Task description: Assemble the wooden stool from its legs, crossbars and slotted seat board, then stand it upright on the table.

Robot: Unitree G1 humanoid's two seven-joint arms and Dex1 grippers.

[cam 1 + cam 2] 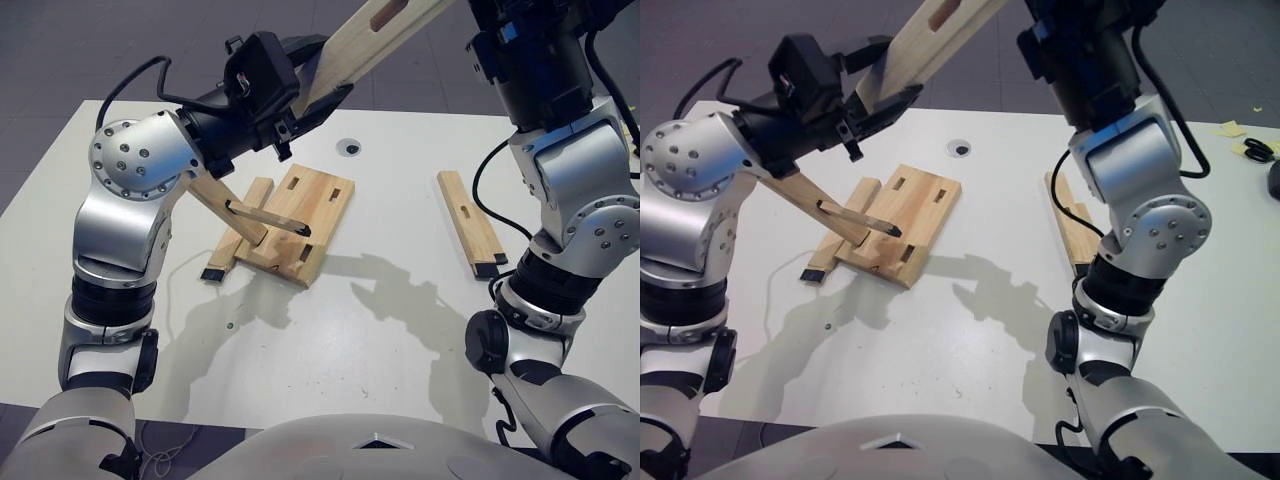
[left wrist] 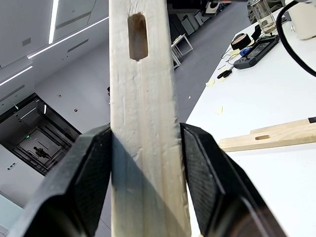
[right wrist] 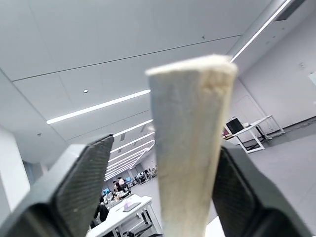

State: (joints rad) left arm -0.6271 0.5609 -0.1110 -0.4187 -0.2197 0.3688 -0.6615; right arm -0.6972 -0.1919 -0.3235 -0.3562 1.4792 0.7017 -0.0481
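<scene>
Stool leg (image 1: 372,28): long slotted piece, held in the air over the far side of the tabletop (image 1: 330,385), slanting up from left to right.

Left gripper (image 2: 148,182): closed on the leg's lower end, pads (image 2: 94,187) pressed to both sides of the wood. Right gripper (image 3: 163,197): at the leg's upper end. It is not yet clamped, only closing around the wood.

Seat board (image 1: 315,205): flat on the tabletop, left of centre, slots facing up. A tilted stick (image 1: 250,213) leans over its near-left part, but whether it is seated in a slot is unclear. Second leg (image 1: 232,245) lies against the board's left edge. Third leg (image 1: 470,222) lies alone, well to the right.

Judgement: the step looks like regripping or turning the leg between the arms before it goes down to the board. Keep one grip firm until the other is sure. Square the leg's end to a free slot and lower it straight. Steer clear of the tilted stick so the board is not knocked.
</scene>
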